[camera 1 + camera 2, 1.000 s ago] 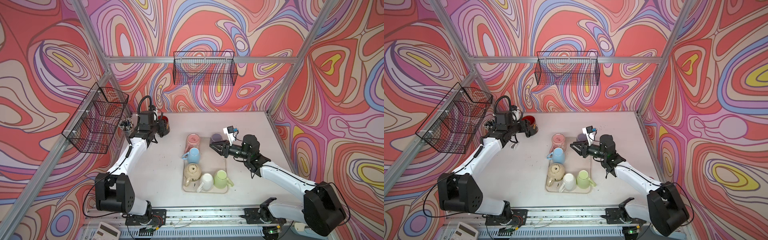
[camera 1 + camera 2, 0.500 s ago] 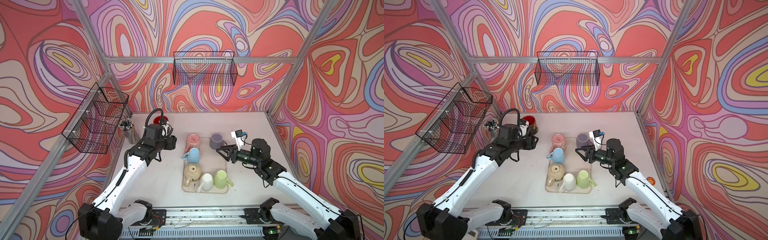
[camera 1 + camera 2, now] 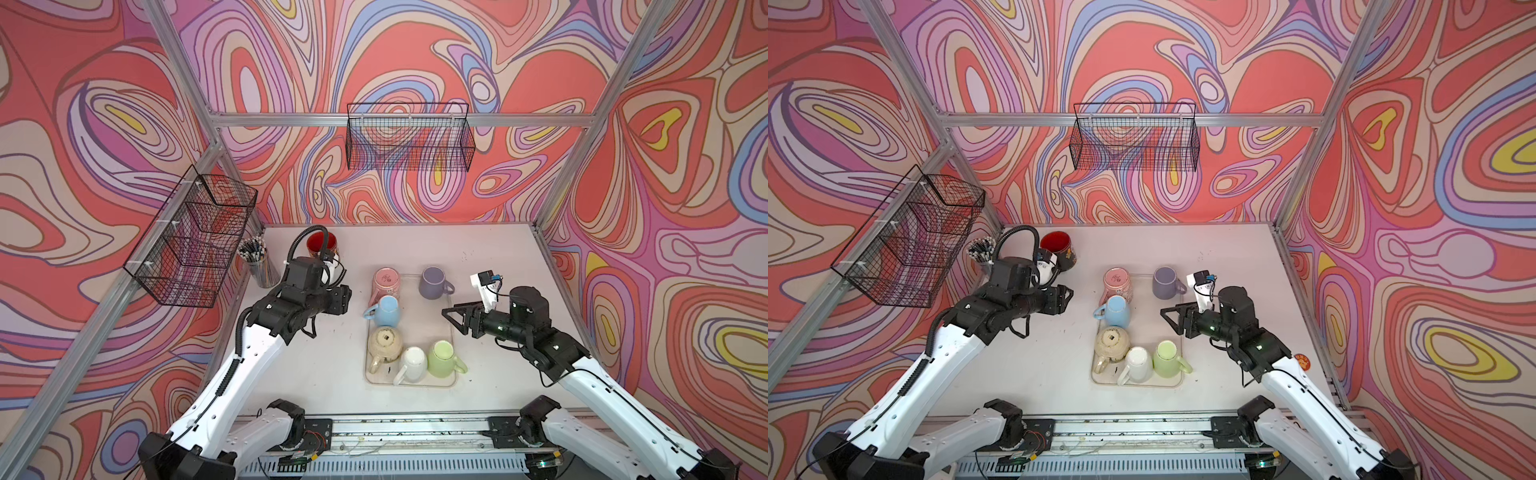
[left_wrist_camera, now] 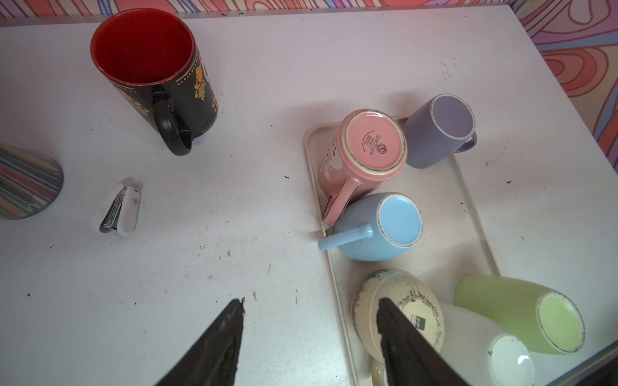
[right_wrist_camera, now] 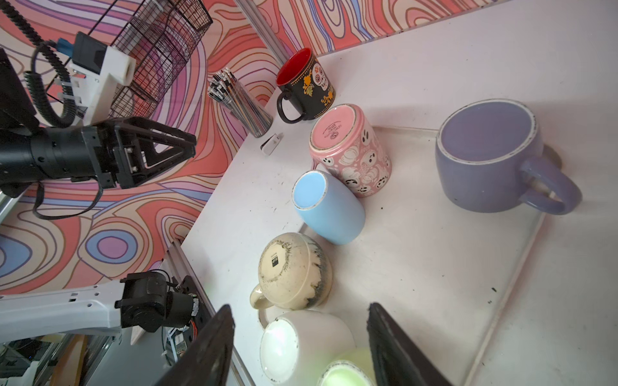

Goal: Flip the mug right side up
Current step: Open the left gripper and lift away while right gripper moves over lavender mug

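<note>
Bright, diffuse light; shadows on the surface (image 3: 332, 365) are faint. Both top views are sharp. Wrist views blur the near fingers (image 4: 214, 347); glare marks the white mug (image 4: 511, 357).

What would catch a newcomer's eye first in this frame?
Six pastel mugs sit bottoms-up, crowded on the tray at mid-table. A black mug with a red inside stands upright at the back left. The left gripper and right gripper hang open either side of the tray.

Both top views: high over near edge, looking down across whole bench (image 3: 332, 353). Wrist cams: close, angled down from left and right; both catch the tray (image 4: 444, 217).
</note>
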